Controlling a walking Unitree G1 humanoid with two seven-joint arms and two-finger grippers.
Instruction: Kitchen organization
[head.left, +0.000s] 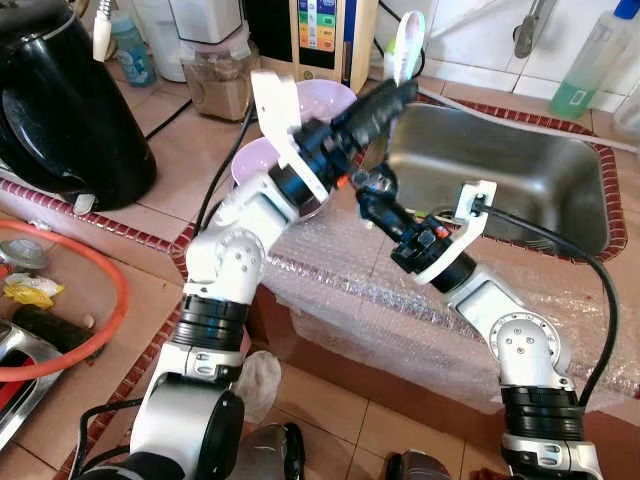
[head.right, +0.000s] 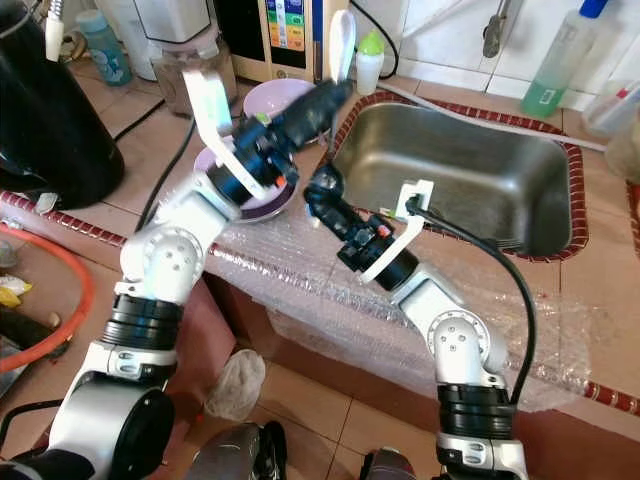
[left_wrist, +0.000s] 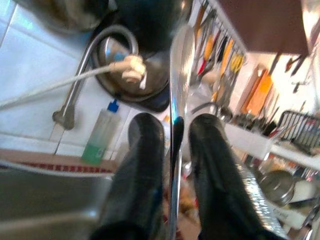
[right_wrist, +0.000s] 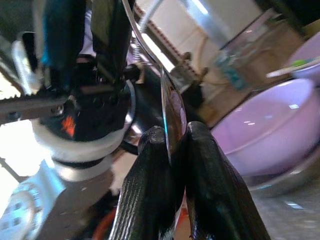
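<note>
Only right gripper clamps steel ladle above sink; left gripper is slightly open around it

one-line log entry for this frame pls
left gripper: slightly open around spoon, bowl end up | right gripper: shut on spoon handle | location: between purple bowls and sink

left gripper: raised, fingers slightly open | right gripper: just below it, fingers pinched
</note>
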